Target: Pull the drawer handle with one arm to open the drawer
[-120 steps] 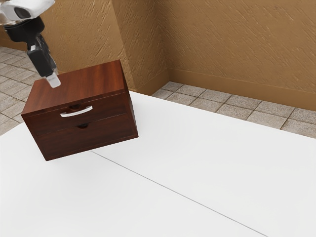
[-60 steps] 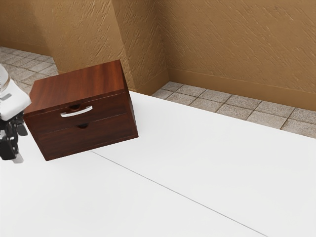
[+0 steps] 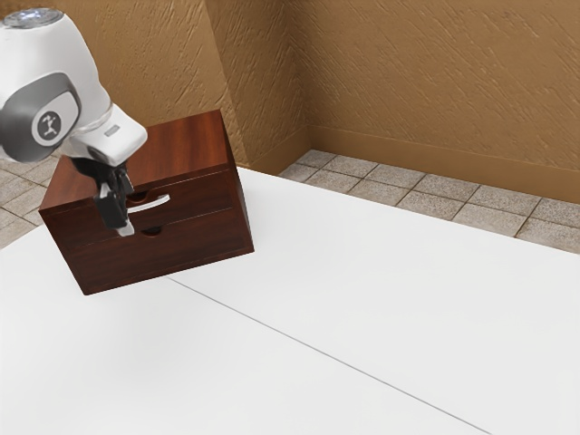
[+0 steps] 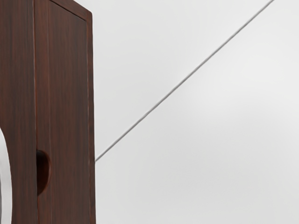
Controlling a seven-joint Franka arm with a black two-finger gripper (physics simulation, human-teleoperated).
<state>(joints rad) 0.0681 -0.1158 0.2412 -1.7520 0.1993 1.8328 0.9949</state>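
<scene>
1. The drawer handle (image 3: 149, 203) is a slim white curved bar on the upper drawer (image 3: 195, 192) of a small two-drawer cabinet (image 3: 181, 145). The cabinet stands at the table's far corner, on the exterior view's left. The drawer front looks flush with the cabinet face, so it is not pulled out.
2. The gripper (image 3: 118, 217) points down in front of the drawer face, at the handle's end toward the exterior view's left. I can't tell how wide it is open or whether it has hold of the handle, because it overlaps the bar there.
3. The arm (image 3: 54, 100) has a white shell with a grey joint cap. It comes in from the upper left and covers the cabinet's top corner.
4. The table (image 3: 381, 308) is flat, matte white. A thin grey seam (image 3: 317, 349) runs diagonally across it, starting near the cabinet's base.
5. The room has tan, rough-plastered walls (image 3: 435, 72) with a corner just behind the cabinet. Grey speckled floor tiles (image 3: 435, 190) lie beyond the table edge.
6. The wrist view is close on the cabinet face (image 4: 60, 116). It shows dark reddish wood with fine straight grain and a sharp edge. A dark half-round finger recess (image 4: 42, 171) is cut into the face, and a pale curved sliver (image 4: 2, 186) beside it is probably the handle.
7. The wrist view also shows the white tabletop (image 4: 210, 149) and the seam (image 4: 187, 77) meeting the cabinet edge.
8. The exterior view adds the cabinet's glossy top, its boxy shape, and a recess in each drawer front (image 3: 152, 231).
</scene>
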